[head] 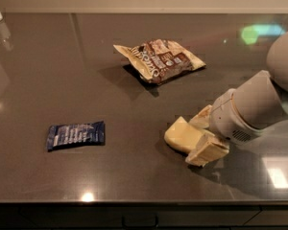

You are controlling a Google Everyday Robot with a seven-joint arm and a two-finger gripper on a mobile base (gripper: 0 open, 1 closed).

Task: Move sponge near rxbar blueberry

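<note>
Camera view: gripper (198, 140) sits low at the right of the table (134, 186), jaws open and straddling the right end of the sponge (180, 134). Sponge lies flat, well apart from the rxbar (76, 135) at left.

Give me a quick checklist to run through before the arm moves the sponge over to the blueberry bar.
1. gripper is at the right end of the sponge: ok.
2. Firm hold on the sponge: cannot tell.
3. rxbar blueberry is in view, lying flat at the left: ok.
4. Nothing lies between the sponge and the bar: ok.
5. snack bag sits farther back, off that line: ok.
6. Sponge already near the bar: not ok, they lie well apart.
</note>
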